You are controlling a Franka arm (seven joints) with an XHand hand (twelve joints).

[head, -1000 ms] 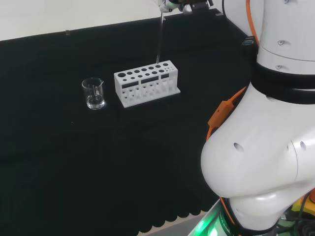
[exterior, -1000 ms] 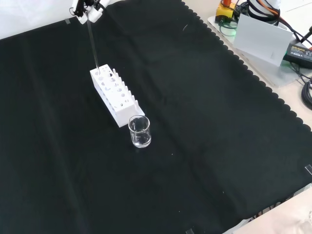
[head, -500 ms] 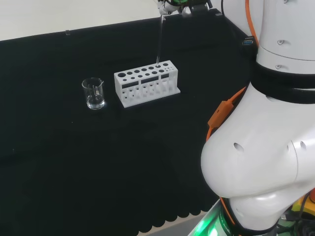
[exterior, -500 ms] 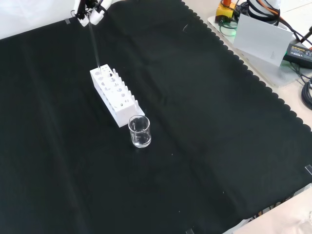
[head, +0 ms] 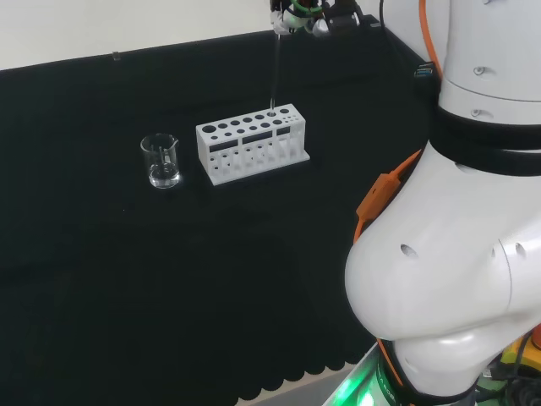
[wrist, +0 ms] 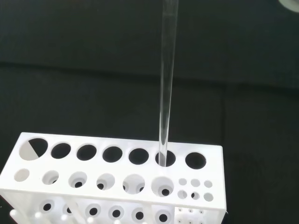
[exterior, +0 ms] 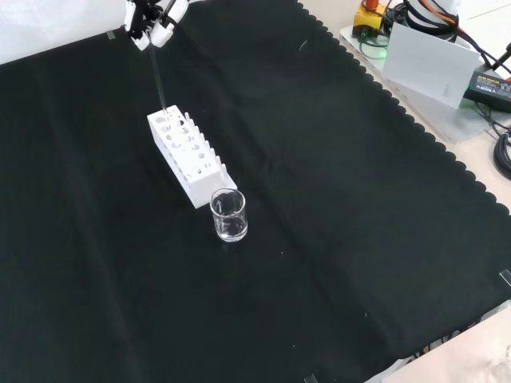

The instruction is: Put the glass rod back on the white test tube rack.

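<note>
Now the glass rod (wrist: 167,84) is pinched at its top by the hand (exterior: 154,16) at the front view's upper left, its tip entering a back-row hole of the white test tube rack (wrist: 112,179) (insertion step). A straight lowering, then release, seems called for.

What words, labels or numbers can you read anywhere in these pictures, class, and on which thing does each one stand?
None can be read.
The white test tube rack: plain holes, no print.
The glass rod and the small beaker: clear, no marks to be seen.
The devices beyond the cloth's edge in the front view: any print there is too small to read.
</note>
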